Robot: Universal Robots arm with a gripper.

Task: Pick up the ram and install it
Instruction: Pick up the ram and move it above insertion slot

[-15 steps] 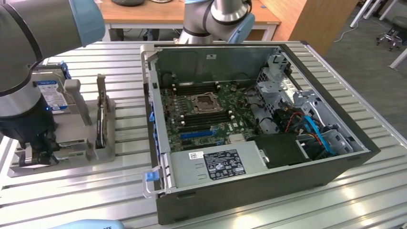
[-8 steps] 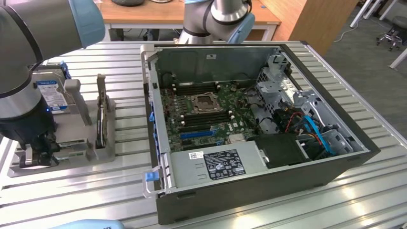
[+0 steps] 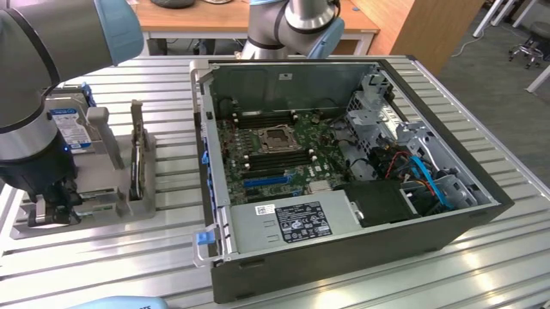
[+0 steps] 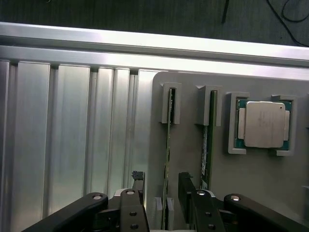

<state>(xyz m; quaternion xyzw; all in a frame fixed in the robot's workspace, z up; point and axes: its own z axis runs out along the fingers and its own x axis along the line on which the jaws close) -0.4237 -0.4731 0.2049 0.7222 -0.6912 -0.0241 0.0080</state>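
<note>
Our claw (image 4: 161, 188) apart astride the thin green ram stick (image 4: 168, 145) in its grey holder (image 4: 188, 145), silver square processor (image 4: 263, 124) alongside.

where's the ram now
The ram stands on edge in the grey holder at the exterior view's left, beside the computer case; in the wrist view, between the open gripper's fingers.

Open black metal PC case (image 3: 361, 254) sits on slatted aluminium table (image 3: 129, 257), exterior view's right. Grey plastic holder tray (image 3: 103, 212) on table just beside it, exterior view's left. In tray: thin green circuit-board ram (image 4: 168, 145) upright in slot, w/ hand (image 4: 161, 178) spread astride it. Second green ram stick (image 4: 205, 145) in next slot. Square silver processor chip (image 4: 263, 124) in recess beyond.
</note>
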